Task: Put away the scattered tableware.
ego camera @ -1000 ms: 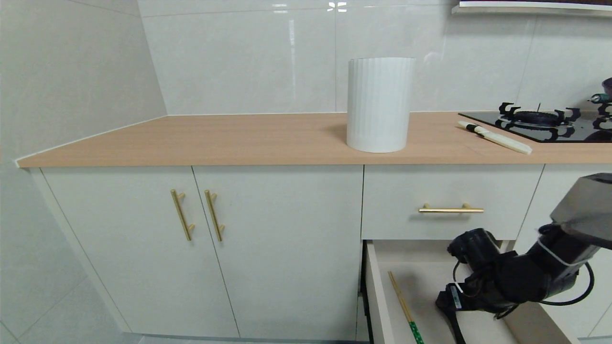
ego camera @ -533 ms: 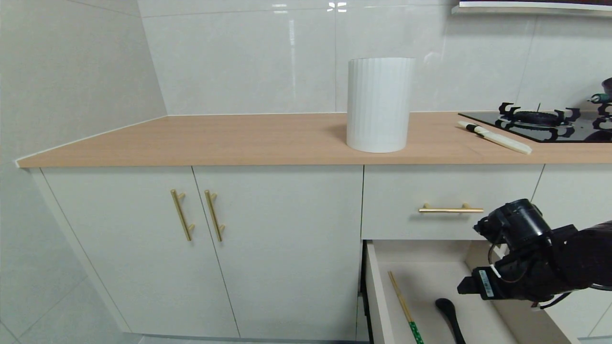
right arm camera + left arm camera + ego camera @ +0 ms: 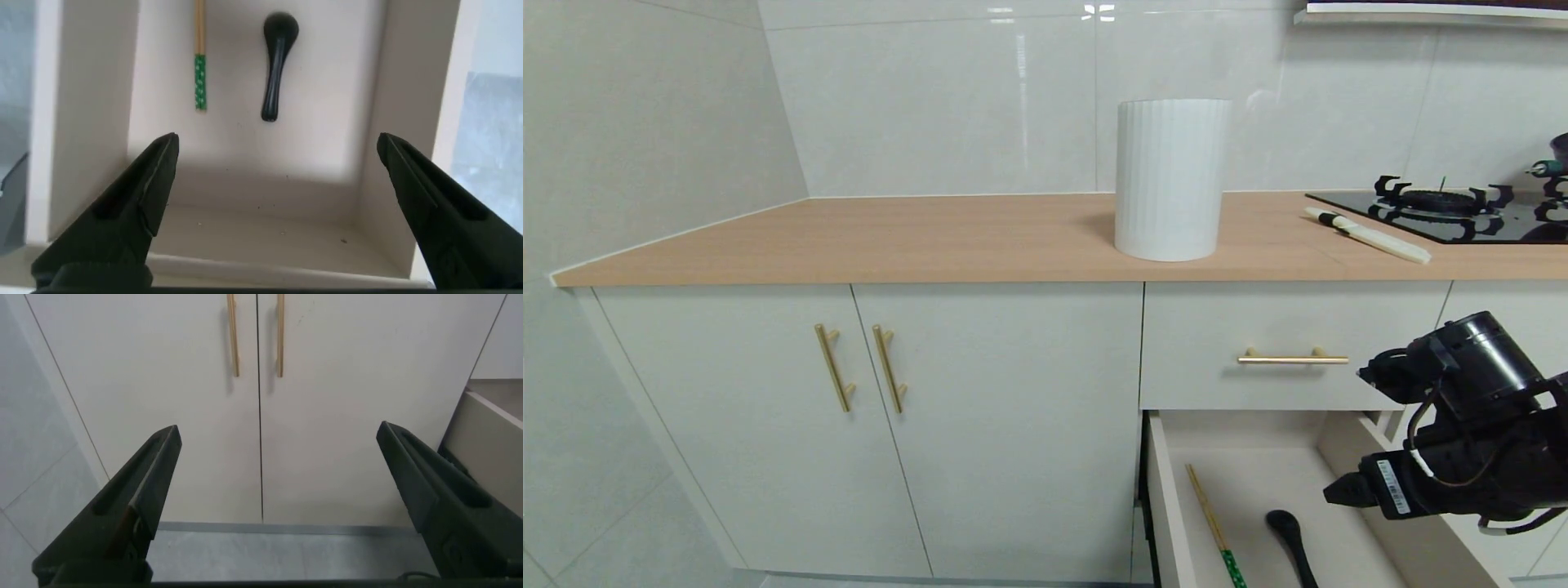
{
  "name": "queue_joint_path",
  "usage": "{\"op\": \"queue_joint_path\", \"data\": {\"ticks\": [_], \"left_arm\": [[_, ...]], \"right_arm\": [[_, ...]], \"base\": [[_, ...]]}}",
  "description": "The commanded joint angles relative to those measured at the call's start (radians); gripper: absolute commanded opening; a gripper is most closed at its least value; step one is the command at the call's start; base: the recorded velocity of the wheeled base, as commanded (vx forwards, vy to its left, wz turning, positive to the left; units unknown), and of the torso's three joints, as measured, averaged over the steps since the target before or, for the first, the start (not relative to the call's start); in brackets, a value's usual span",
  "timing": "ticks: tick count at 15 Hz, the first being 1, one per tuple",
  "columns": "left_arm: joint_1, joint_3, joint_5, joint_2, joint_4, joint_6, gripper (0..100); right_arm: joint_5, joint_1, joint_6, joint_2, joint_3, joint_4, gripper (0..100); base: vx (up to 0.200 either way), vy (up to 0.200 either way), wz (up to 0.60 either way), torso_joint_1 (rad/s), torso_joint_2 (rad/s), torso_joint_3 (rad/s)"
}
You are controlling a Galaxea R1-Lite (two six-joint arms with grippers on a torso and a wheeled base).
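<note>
Right pincer (image 3: 278, 151) has just lifted out of the drawer (image 3: 1164, 490), wide open and empty, with the black spoon (image 3: 274, 69) now lying below it beside the chopsticks (image 3: 198, 57), so I reckon the knife (image 3: 1368, 234) up on the table (image 3: 931, 237) is next.

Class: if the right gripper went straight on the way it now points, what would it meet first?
Most likely the bare floor of the open drawer: the right gripper, jaws open, points down into it. The black spoon lies close to that line, so it might be hit instead.
</note>
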Motion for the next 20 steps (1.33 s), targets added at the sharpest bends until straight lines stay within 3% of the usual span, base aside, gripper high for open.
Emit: {"op": "queue_joint_path", "data": {"ticks": [1, 11, 13, 20], "left_arm": [[0.000, 0.000, 0.000, 0.000, 0.000, -0.001, 100], [0.000, 0.000, 0.000, 0.000, 0.000, -0.001, 100], [0.000, 0.000, 0.000, 0.000, 0.000, 0.000, 100], [0.000, 0.000, 0.000, 0.000, 0.000, 0.000, 100]], "right_arm": [[0.000, 0.010, -0.003, -0.038, -0.001, 0.020, 100], [0.000, 0.058, -0.045, -0.060, 0.012, 0.063, 100], [0.000, 0.062, -0.045, -0.060, 0.016, 0.063, 100], [0.048, 0.222, -0.072, 0.011, 0.085, 0.091, 100]], "base": [[-0.200, 0.000, 0.00, 0.007, 0.00, 0.007], [-0.200, 0.000, 0.00, 0.002, 0.00, 0.003], [0.000, 0.000, 0.00, 0.000, 0.00, 0.000], [0.000, 0.000, 0.00, 0.000, 0.00, 0.000]]}}
